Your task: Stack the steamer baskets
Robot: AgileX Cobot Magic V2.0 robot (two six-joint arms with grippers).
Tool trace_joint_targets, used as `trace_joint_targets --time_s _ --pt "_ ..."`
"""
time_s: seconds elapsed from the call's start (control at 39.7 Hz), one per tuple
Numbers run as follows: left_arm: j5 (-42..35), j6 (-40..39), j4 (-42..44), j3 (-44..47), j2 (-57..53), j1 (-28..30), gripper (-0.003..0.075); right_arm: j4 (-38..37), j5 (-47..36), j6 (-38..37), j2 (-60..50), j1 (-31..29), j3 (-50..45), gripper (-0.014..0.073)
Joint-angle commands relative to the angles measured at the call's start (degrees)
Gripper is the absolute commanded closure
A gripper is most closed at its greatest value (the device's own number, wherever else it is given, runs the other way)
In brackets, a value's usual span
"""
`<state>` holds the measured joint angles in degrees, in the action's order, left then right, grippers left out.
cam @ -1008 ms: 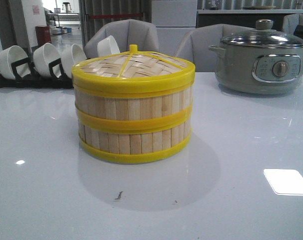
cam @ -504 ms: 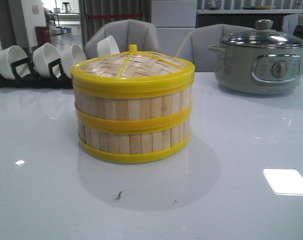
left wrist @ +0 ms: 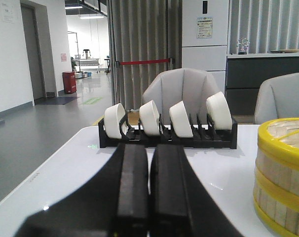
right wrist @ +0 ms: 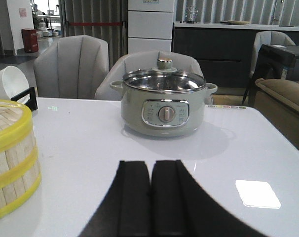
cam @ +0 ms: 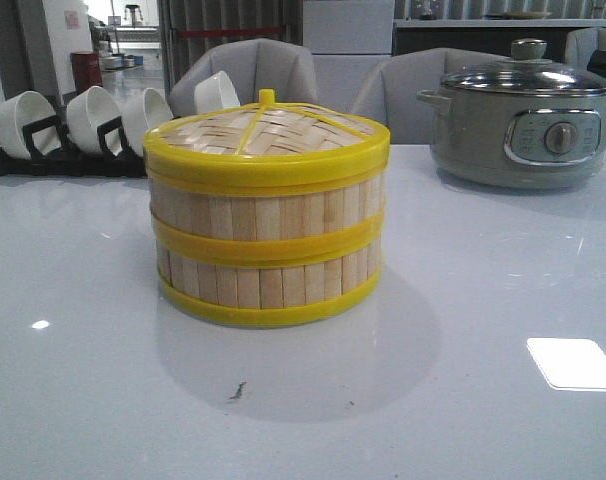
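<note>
- We look across the table (cam: pixel 503 300) and nothing has shifted in the last second: the stack sits exactly where it sat, no wobble, no slide.
- The two steamer baskets (cam: pixel 266 240) are one on top of the other at the table's centre, the upper one's bottom band seated on the lower one's top band all the way round as far as we can see.
- The woven lid (cam: pixel 267 130) caps the stack, knob up, sitting level.
- From the stack, the grey pot (cam: pixel 523 115) stands off at about two o'clock, well apart; the bowl rack (cam: pixel 63 150) with its white bowls is out at ten o'clock, also well apart.
- Neither arm shows in the front view, so we judge both are pulled back off the work.
- Our left gripper (left wrist: pixel 149 197) has its fingers pressed together, nothing between them; the baskets show at the edge of its camera, clear of it.
- Our right gripper (right wrist: pixel 150 197) is the same: fingers pressed together, empty, pointed toward the pot with the baskets off to the side.
- What that stillness tells us: the stacking looks done, and both arms appear parked.
- The only risk we would name is a bump to the stack, and nothing is near it.
</note>
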<state>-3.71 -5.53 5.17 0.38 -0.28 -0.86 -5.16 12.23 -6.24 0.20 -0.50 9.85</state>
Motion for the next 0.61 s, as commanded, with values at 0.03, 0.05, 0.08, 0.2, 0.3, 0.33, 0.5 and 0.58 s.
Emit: trace_joint_targets --time_s 0.03,0.05,0.08,0.2,0.3,0.33,0.5,0.58 --pt "-4.4 0.0 -0.2 0.1 -0.7 0.1 0.0637 -0.6 -4.6 0.3 -0.4 -0.3 -2.0 0.0566" --pt "-4.4 0.0 -0.2 0.1 -0.7 0.1 0.0637 -0.6 -5.5 0.3 -0.7 -0.3 -2.8 0.0566" --pt "-4.4 0.0 -0.2 0.1 -0.7 0.1 0.0637 -0.6 -6.2 0.3 -1.1 -0.3 -3.9 0.0566" --pt "-4.4 0.0 -0.2 0.1 -0.7 0.1 0.0637 -0.6 -12.5 0.3 -2.0 -0.3 -8.9 0.0566" --pt "-4.4 0.0 -0.2 0.1 -0.7 0.1 0.0637 -0.6 -14.3 0.3 -2.0 -0.3 -10.7 0.0566" --pt "-4.4 0.0 -0.2 0.1 -0.7 0.1 0.0637 -0.6 -14.3 0.3 -2.0 -0.3 -10.7 0.0566" --pt "-4.4 0.0 -0.2 0.1 -0.7 0.1 0.0637 -0.6 -11.8 0.3 -2.0 -0.3 -10.7 0.0566" --pt "-4.4 0.0 -0.2 0.1 -0.7 0.1 0.0637 -0.6 -10.8 0.3 -2.0 -0.3 -10.7 0.0566"
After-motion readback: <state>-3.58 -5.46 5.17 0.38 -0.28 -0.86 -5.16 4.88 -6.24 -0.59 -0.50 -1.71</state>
